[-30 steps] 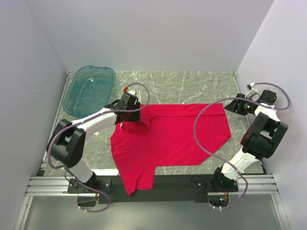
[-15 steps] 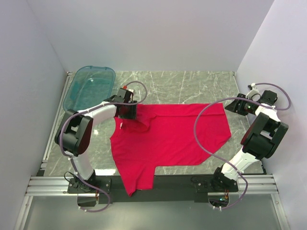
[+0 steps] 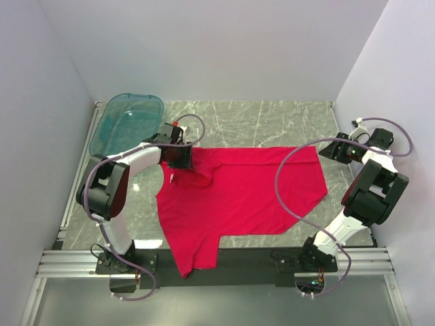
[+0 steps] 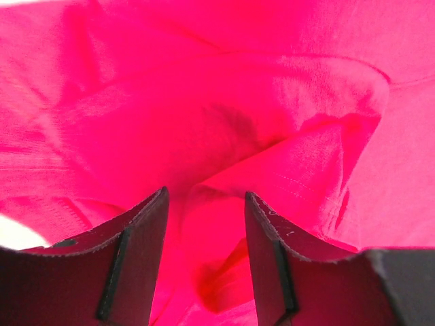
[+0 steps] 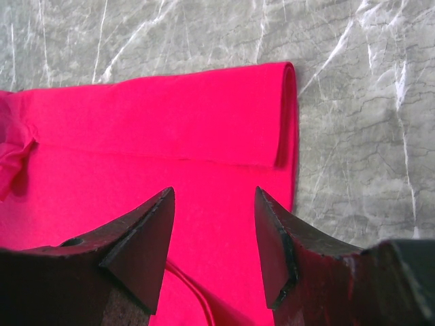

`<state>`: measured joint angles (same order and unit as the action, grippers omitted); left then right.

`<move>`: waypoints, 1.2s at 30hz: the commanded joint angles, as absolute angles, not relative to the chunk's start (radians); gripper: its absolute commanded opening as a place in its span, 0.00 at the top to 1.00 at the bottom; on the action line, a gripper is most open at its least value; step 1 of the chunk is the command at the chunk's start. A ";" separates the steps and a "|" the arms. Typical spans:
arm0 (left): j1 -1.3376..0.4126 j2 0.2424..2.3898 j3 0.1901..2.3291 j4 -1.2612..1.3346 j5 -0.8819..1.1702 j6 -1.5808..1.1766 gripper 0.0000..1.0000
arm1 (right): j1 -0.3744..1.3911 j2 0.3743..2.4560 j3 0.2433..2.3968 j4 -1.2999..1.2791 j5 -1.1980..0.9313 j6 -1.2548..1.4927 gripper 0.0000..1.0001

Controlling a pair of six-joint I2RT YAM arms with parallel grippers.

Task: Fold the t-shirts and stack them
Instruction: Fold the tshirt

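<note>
Marble bench (image 3: pixel 272 115) holds the t-shirt (image 3: pixel 245 193), wrinkled toward its left edge. Left gripper (image 4: pixel 206 195) and right gripper (image 5: pixel 214 193) both have jaws apart; closing on that wrinkle may catch extra layers.

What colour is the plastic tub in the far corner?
The tub is see-through teal, a bluish green. The top external view shows it best.

1. A translucent teal plastic tub (image 3: pixel 127 129) sits at the worktop's far left corner, close to the left wall.
2. The worktop (image 3: pixel 272 122) is grey-green marble-patterned with pale veins.
3. Plain white walls (image 3: pixel 204 47) enclose three sides.
4. A silver aluminium rail frame (image 3: pixel 68 261) spans the near edge.
</note>
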<state>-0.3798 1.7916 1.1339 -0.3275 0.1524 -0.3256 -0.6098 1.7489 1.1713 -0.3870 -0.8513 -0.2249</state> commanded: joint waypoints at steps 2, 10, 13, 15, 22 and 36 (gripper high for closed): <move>-0.359 1.710 1.163 -0.347 0.172 -0.285 0.45 | -0.621 1.744 1.181 -0.390 -0.876 -0.222 0.43; -0.348 1.775 1.212 -0.385 0.229 -0.258 0.48 | -0.624 1.738 1.181 -0.393 -0.879 -0.222 0.43; -0.348 1.813 1.232 -0.402 0.252 -0.244 0.51 | -0.626 1.743 1.183 -0.394 -0.882 -0.221 0.43; -0.350 1.824 1.242 -0.413 0.252 -0.239 0.52 | -0.627 1.744 1.184 -0.394 -0.885 -0.219 0.43; -0.348 1.793 1.232 -0.431 0.215 -0.230 0.52 | -0.632 1.749 1.186 -0.394 -0.890 -0.218 0.43; -0.350 1.859 1.281 -0.483 0.233 -0.181 0.56 | -0.643 1.756 1.192 -0.399 -0.910 -0.212 0.43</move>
<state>-0.3519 1.8416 1.2350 -0.4751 0.2138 -0.2169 -0.6258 1.7538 1.1713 -0.3912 -0.8799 -0.2245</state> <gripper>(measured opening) 0.444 0.575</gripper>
